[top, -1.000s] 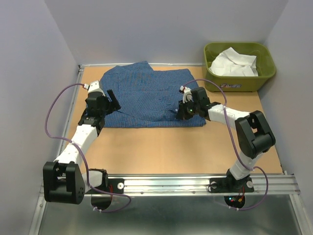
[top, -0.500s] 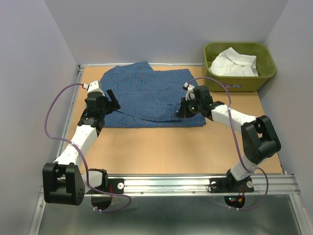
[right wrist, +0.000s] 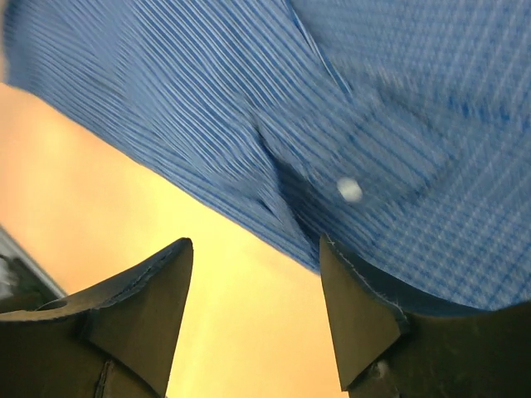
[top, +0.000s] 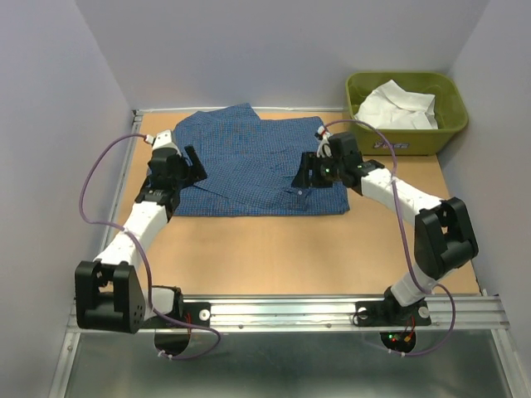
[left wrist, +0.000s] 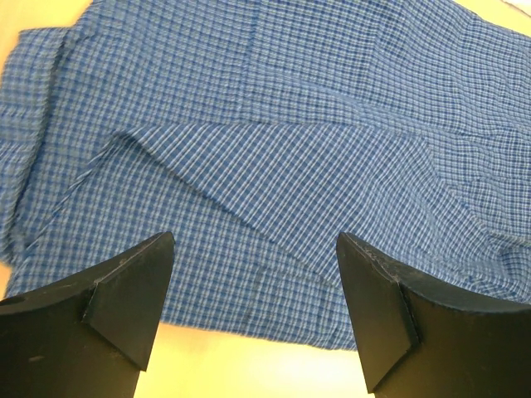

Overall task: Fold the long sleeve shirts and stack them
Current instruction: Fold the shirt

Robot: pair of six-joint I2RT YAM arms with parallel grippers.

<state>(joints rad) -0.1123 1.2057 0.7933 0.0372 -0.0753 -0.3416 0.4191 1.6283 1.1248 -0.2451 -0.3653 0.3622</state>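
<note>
Lying flat on counter [top: 290, 249], toward far side: blue shirt [top: 257, 166], partly folded. Hovering above its near left part: left fingers [left wrist: 124, 307], wide apart, empty. Above its near right edge: right fingers [right wrist: 365, 307], apart, gripping nothing. Crumpled in green tub [top: 448, 126], far right: white shirt [top: 397, 106].

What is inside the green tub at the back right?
A bunched-up white shirt lies in the green tub and fills most of it. The cloth covers the tub's bottom, so whether anything lies beneath it cannot be seen.
</note>
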